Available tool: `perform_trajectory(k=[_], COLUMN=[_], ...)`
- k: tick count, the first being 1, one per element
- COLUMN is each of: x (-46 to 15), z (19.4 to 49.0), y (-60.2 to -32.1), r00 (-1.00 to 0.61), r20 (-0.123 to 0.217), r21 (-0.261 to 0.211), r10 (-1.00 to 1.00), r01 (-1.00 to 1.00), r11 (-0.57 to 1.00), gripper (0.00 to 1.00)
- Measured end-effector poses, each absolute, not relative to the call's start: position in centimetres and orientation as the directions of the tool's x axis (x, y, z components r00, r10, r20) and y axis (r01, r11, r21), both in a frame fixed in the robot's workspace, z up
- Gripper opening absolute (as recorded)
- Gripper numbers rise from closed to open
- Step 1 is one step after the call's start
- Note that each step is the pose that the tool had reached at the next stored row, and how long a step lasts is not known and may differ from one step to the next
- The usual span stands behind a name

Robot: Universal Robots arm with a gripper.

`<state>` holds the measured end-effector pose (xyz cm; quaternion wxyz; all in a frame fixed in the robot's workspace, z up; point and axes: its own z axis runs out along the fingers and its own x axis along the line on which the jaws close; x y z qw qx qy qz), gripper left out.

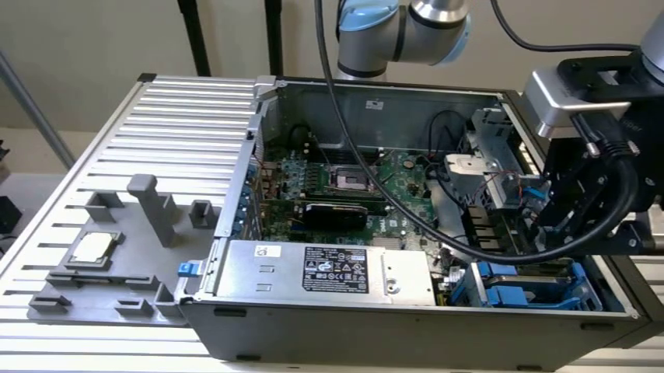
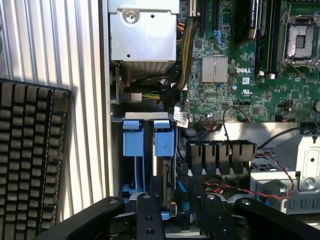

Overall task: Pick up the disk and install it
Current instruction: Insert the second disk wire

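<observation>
The disk (image 2: 164,150) stands on edge in the drive bay at the case's corner, its blue carrier tab facing the camera and its grey metal edge running down between my fingers. My gripper (image 2: 180,216) hovers just over it with the fingers (image 2: 150,217) spread wider than the disk's thickness, leaving a gap on one side. In the exterior view the gripper (image 1: 550,241) hangs over the blue bay (image 1: 515,295) at the right of the open computer case (image 1: 415,326).
A second blue carrier (image 2: 132,142) sits beside the disk. Red and black cables (image 2: 235,185) and black connectors (image 2: 220,152) crowd the bay's other side. The power supply box (image 1: 322,272), motherboard (image 1: 343,179), a keyboard (image 2: 30,150) and a chip on the grey fixture (image 1: 92,247) lie around.
</observation>
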<state>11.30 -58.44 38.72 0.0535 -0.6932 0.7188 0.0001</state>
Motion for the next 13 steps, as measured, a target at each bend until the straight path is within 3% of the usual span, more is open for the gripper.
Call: perform_trajectory(k=[13], x=[11.8], z=[37.7], y=[-57.2], r00=[-0.033], r20=[-0.065], r21=[-0.074], r10=[-0.997], r01=[-0.996], r11=[0.038], gripper=[0.37])
